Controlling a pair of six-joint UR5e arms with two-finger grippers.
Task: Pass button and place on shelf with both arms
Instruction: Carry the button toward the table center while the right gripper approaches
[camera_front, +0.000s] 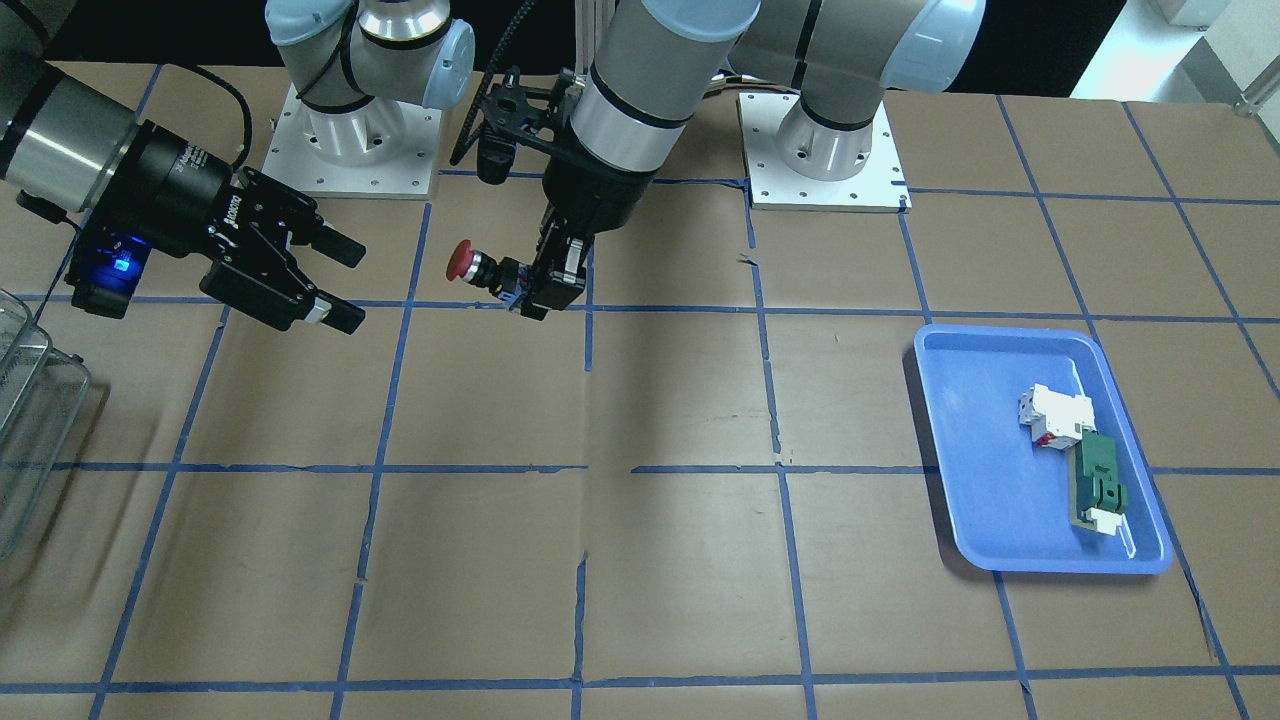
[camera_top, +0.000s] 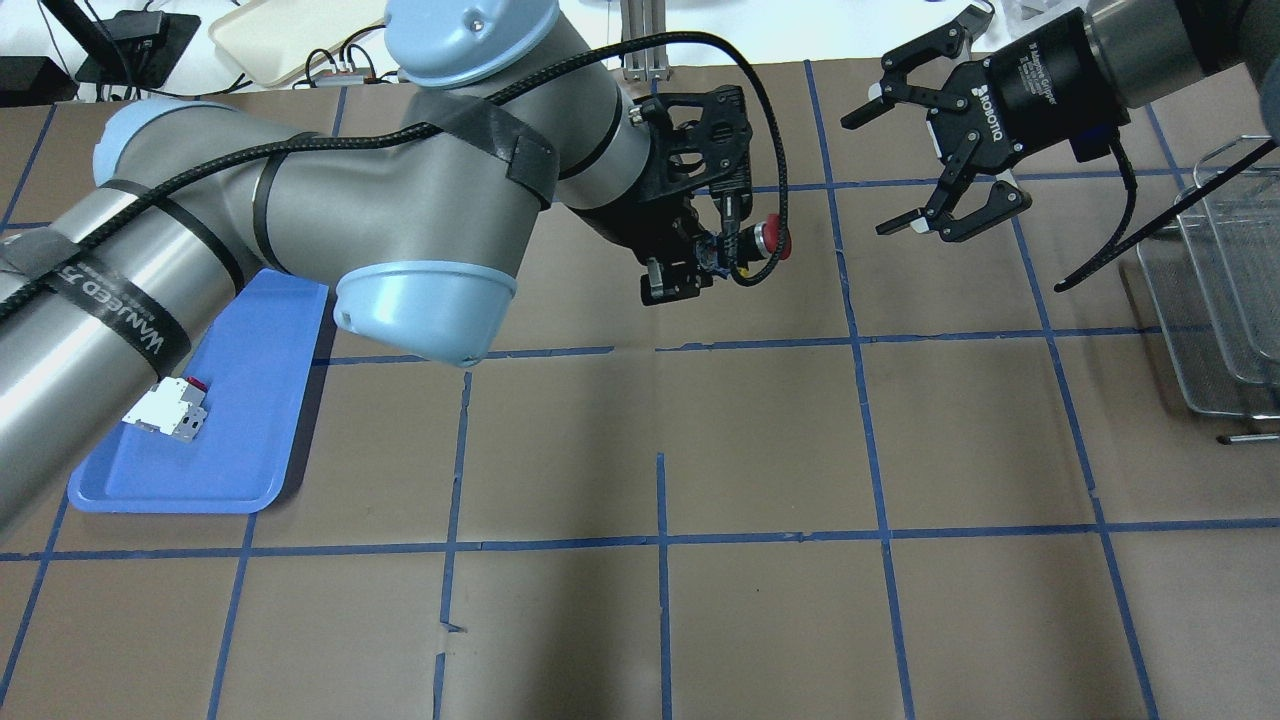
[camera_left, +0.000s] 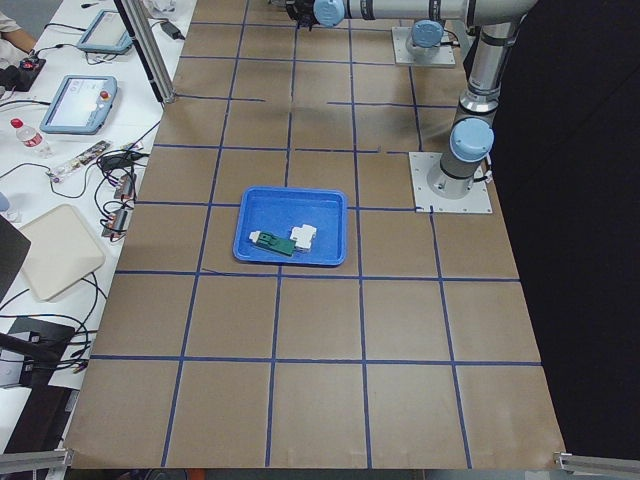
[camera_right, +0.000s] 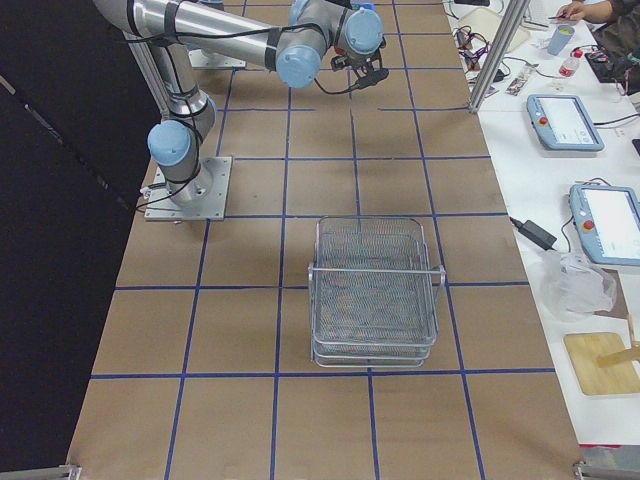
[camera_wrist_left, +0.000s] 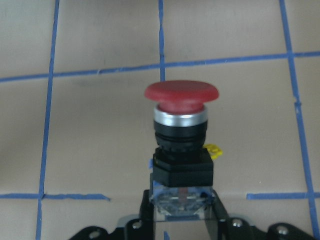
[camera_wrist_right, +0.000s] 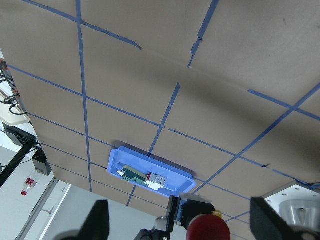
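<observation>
My left gripper is shut on the bluish rear block of the button and holds it above the table, red cap pointing toward my right gripper. In the overhead view the left gripper holds the button; the left wrist view shows the button upright between the fingers. My right gripper is open and empty a short way from the cap; it also shows in the overhead view. The right wrist view shows the red cap between the open fingers. The wire-mesh shelf stands beyond the right gripper at the table's right end.
A blue tray on my left side holds a white blocky part and a flat green part. The shelf's edge shows in the front view, and the whole shelf shows in the right side view. Blue tape lines grid the brown table.
</observation>
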